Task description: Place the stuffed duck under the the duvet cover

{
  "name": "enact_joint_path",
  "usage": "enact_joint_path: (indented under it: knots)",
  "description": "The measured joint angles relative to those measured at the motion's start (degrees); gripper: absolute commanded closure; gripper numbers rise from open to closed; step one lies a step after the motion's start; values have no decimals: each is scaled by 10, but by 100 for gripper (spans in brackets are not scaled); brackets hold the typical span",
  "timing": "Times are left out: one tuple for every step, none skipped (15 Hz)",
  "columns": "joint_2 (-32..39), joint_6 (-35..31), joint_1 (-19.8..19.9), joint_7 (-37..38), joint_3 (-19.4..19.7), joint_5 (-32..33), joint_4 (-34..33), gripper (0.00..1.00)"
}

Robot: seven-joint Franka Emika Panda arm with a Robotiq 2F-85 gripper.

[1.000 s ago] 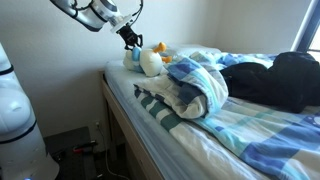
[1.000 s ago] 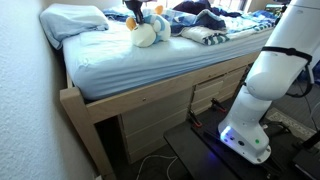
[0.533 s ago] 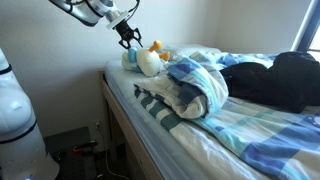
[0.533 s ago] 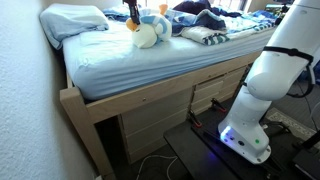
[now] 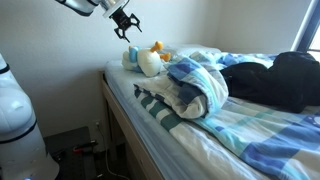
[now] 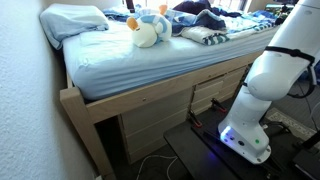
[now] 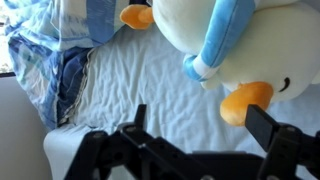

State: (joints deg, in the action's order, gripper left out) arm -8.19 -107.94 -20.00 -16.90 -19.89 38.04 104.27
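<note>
The stuffed duck (image 5: 150,60) (image 6: 148,30), cream with orange parts and a light blue band, lies in the open on the sheet near the head of the bed. It sits just beside the bunched blue-and-white striped duvet cover (image 5: 195,88) (image 6: 205,34), not under it. My gripper (image 5: 124,22) hangs open above and slightly to the side of the duck, holding nothing. In the wrist view the duck (image 7: 255,45) fills the upper right. The duvet cover (image 7: 65,45) is at the upper left. The gripper (image 7: 205,125) spreads wide over bare sheet.
A black bundle (image 5: 280,78) lies on the duvet further along the bed. A pale blue pillow (image 6: 75,20) rests at the head end. The wooden bed frame (image 6: 150,100) has drawers below. The robot's white base (image 6: 265,90) stands beside the bed, with a wall behind.
The gripper was shut on the duck a second ago. It has opened, let the duck go and risen clear of it. The duck stays where it lay.
</note>
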Motion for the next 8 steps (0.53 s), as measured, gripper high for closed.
enact_joint_path:
  knots:
    - [-5, 0, 0, -3, 0, 0, -4, 0]
    - [-11, 0, 1, -8, 1, 0, -5, 0]
    - [-19, 0, 2, -11, 3, 0, -5, 0]
    - [-27, 0, 3, -16, 7, 0, -3, 0]
    - [-37, 0, 5, -22, 12, 0, 0, 0]
    - [-48, 0, 7, -30, 18, -1, 5, 0]
    - [-59, 0, 8, -42, 25, -3, 11, 0]
    - [-71, -3, 8, -61, 33, -13, 18, 0]
